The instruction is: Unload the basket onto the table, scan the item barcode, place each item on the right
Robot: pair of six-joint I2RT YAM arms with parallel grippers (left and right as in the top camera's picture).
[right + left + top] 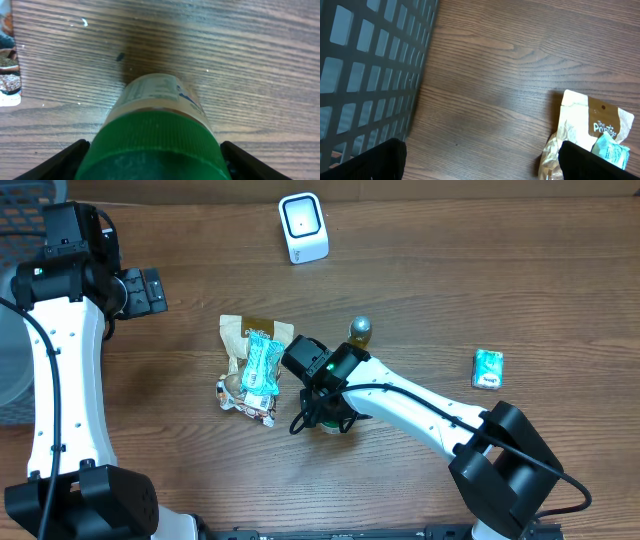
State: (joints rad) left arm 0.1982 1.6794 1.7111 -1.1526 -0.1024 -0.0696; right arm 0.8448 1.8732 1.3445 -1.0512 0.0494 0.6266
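The bottle [157, 97] stands on the table [500, 260] near the middle, just to the right of a pile of snack packets [255, 370]. Its green cap [150, 145] points up toward the right claw [155, 157], which hangs directly above it. In the right wrist view the two fingers [55, 162] are on either side of the cap, one at its left edge and one at its right edge, very close to it. I cannot tell if they press on the cap or only stand beside it. From overhead the claw hides nearly all of the bottle.

The white scanner [303, 227] is at the far edge of the table, well apart from the bottle.

The left claw [480, 162] is wide open and holds nothing. It hangs over bare wood between the dark basket [370, 65] and the snack packets.
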